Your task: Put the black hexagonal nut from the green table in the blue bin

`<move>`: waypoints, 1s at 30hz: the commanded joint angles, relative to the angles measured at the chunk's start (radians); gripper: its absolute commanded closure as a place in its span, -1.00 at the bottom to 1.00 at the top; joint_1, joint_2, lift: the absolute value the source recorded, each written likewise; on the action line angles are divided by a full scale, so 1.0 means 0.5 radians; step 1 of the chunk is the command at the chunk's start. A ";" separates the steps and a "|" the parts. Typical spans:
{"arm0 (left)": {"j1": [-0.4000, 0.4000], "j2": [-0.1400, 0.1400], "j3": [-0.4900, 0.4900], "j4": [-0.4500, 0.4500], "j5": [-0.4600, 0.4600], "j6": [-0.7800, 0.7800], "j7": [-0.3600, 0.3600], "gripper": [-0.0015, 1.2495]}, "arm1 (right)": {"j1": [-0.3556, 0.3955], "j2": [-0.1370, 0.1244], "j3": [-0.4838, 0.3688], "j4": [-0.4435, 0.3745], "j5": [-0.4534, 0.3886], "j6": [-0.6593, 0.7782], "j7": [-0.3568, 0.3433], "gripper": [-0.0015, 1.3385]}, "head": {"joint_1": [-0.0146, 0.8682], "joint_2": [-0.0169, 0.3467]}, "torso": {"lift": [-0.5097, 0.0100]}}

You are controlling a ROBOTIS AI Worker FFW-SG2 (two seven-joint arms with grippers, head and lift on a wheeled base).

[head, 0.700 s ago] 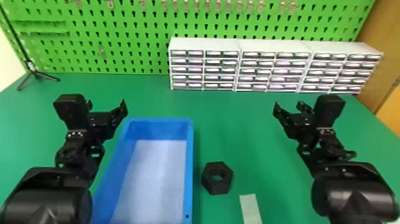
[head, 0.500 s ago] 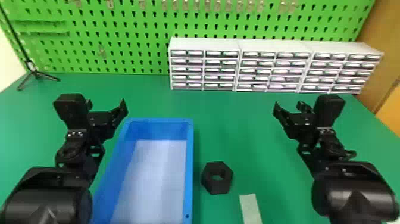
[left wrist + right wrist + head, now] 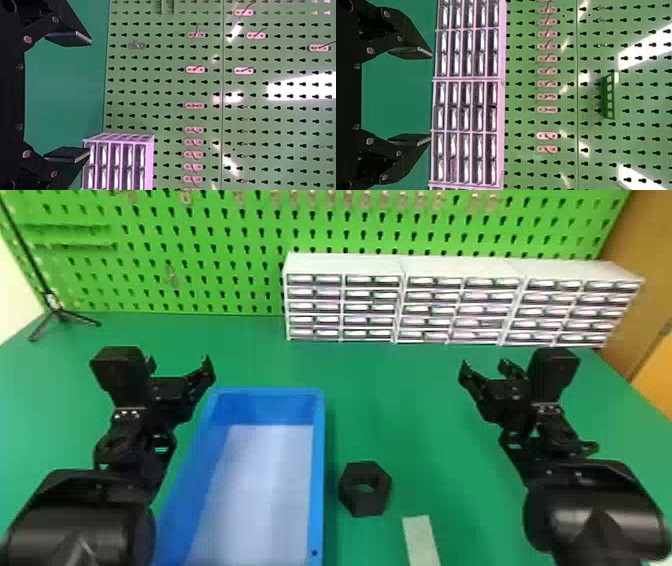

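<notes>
Left claw (image 3: 179,364) is held spread, its two fingers set wide apart; the right claw (image 3: 484,366) is spread likewise. On the green tabletop (image 3: 400,400), the black hexagonal nut (image 3: 369,508) is laid flat, its bore turned upward. One flat side is faced toward the drawer cabinets (image 3: 345,265) and one corner toward the blue bin (image 3: 319,470); its outline is about as broad as it is deep, so no long axis can be told. The nut is set just beside the bin's right wall, apart from it.

Both arms are extended from the lower corners, with the claws raised over the tabletop and pointed ahead at the pegboard (image 3: 150,290). The left one is placed near the bin's far left corner, the right one well apart from the nut. A pale strip (image 3: 421,540) is laid near the nut. Hooks (image 3: 195,69) are mounted on the pegboard, and a black tripod (image 3: 60,314) is stood at the far left.
</notes>
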 commanded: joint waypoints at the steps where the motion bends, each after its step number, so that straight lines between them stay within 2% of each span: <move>1: -0.003 0.000 0.000 0.003 0.000 0.000 0.000 -0.53 | 0.000 0.000 0.000 0.000 0.000 0.003 0.000 -0.22 | 0.58 -0.76 | 0.59; 21: 0.000 0.003 0.000 0.003 0.000 0.000 0.000 -0.53 | 0.009 -0.015 0.006 -0.031 -0.003 0.055 0.009 -0.22 | 0.58 -0.76 | 0.59; 30: 0.003 0.000 0.003 0.000 0.000 0.003 0.000 -0.53 | 0.025 -0.064 -0.052 -0.101 0.018 0.236 0.264 -0.22 | 0.58 -0.76 | 0.59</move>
